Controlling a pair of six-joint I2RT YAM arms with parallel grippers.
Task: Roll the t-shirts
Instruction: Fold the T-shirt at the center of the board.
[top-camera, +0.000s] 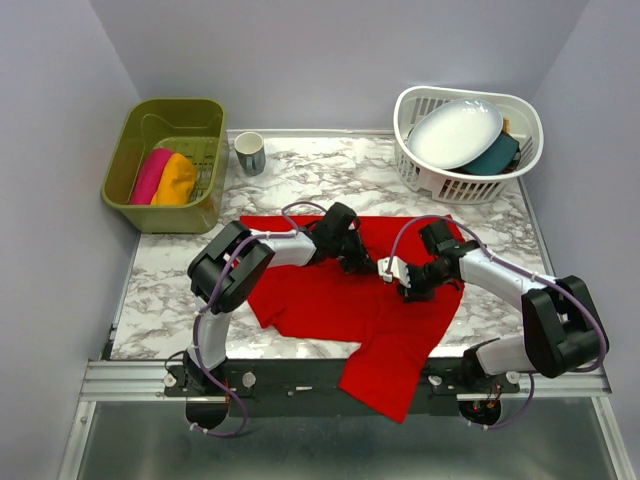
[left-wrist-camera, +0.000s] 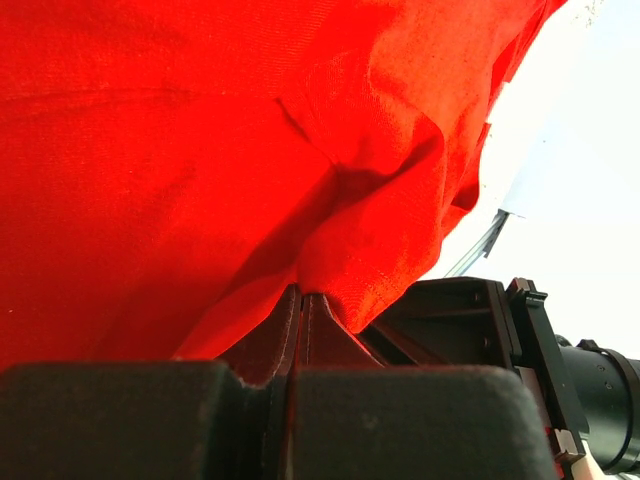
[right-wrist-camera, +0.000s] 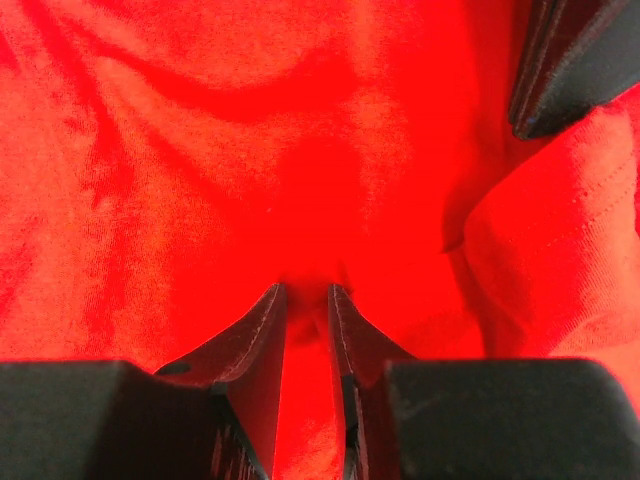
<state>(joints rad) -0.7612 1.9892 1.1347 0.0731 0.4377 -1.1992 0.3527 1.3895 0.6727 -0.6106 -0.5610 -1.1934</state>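
A bright red t-shirt (top-camera: 330, 300) lies spread on the marble table (top-camera: 180, 290), one part hanging over the near edge. My left gripper (top-camera: 366, 264) (left-wrist-camera: 302, 293) is shut on a raised fold of this red cloth near the shirt's middle. Close beside it, my right gripper (top-camera: 388, 271) (right-wrist-camera: 306, 290) is pressed down into the shirt, its jaws narrow and the tips still apart over the red cloth. The left gripper's dark finger (right-wrist-camera: 570, 60) shows in the right wrist view at the top right. A pink t-shirt (top-camera: 150, 175) and an orange t-shirt (top-camera: 176, 180) lie rolled in the green bin (top-camera: 160, 118).
A grey mug (top-camera: 249, 153) stands at the back left of the table beside the bin. A white basket (top-camera: 430, 178) at the back right holds a white plate (top-camera: 455, 132) and a teal dish (top-camera: 497, 155). A metal rail (top-camera: 130, 378) runs along the near edge.
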